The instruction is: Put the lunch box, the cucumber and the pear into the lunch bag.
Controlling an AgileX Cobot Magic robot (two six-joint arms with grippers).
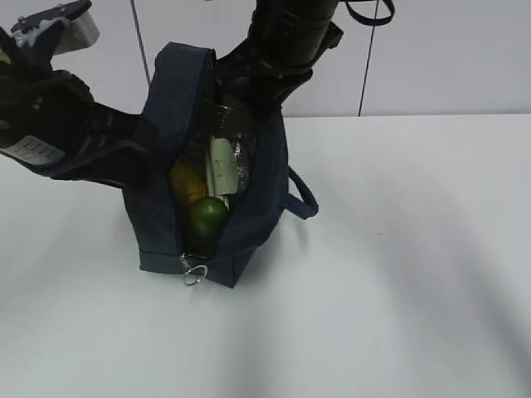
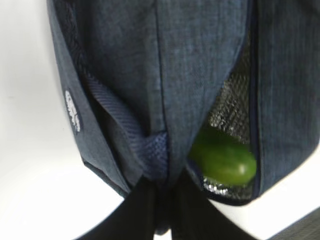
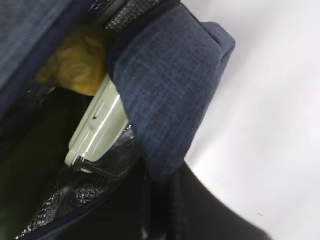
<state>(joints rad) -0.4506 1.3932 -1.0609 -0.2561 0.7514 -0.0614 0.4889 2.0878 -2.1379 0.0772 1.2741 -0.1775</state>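
- While the bag [image 1: 249,215] is standing open on the white table [image 1: 398,274], all three items are sitting inside it: the pear [image 1: 187,182] at the left, the box [image 1: 221,166] on edge beside it, and the cucumber [image 1: 206,217] nearest the zipper ring [image 1: 195,274].
- The left gripper [image 2: 167,172] is pinching a fold of the bag's left wall; its jaws are closed on the fabric, with the cucumber [image 2: 222,157] lying just to its right, long axis running into the bag.
- The right gripper [image 3: 160,177] is clamping the bag's right rim [image 3: 165,95], with the box [image 3: 97,127] and pear [image 3: 75,70] lying just inside that rim, below and left of the jaws.
- Judged from this layout, the loading is looking complete; any coming move is turning on releasing the two walls, each arm being nearest its own side.
- The table is lying bare around the bag, with pale wall panels [image 1: 448,58] behind; room for withdrawal is appearing ample on both sides.
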